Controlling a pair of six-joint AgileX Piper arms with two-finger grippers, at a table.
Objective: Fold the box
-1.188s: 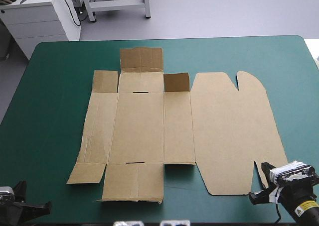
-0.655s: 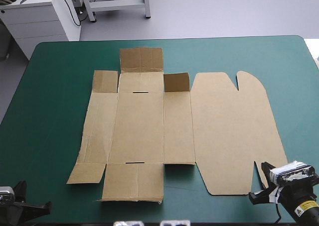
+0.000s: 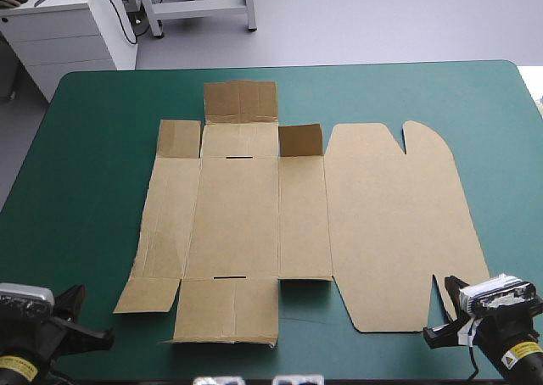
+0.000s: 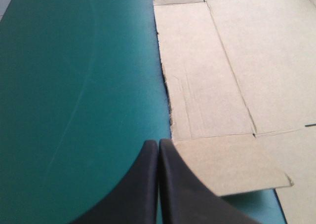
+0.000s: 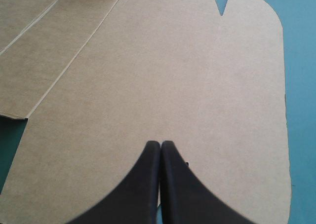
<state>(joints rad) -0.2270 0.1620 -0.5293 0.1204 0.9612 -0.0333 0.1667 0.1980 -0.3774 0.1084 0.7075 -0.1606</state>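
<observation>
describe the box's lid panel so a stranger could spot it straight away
On the teal-green table lies the brown box, a flat cut sheet. Its lid panel is the widest section, on the sheet's right side, ahead of the right gripper. Unlike the square-cornered flaps, it has rounded far corners and a narrow notch.

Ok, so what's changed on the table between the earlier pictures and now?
The left gripper has moved forward and inward from the table's near left corner, toward the flat brown cardboard box sheet. Its black fingers are shut and hold nothing. Nothing was taken hold of or let go. The right gripper, also shut, and the box stayed where they were.
</observation>
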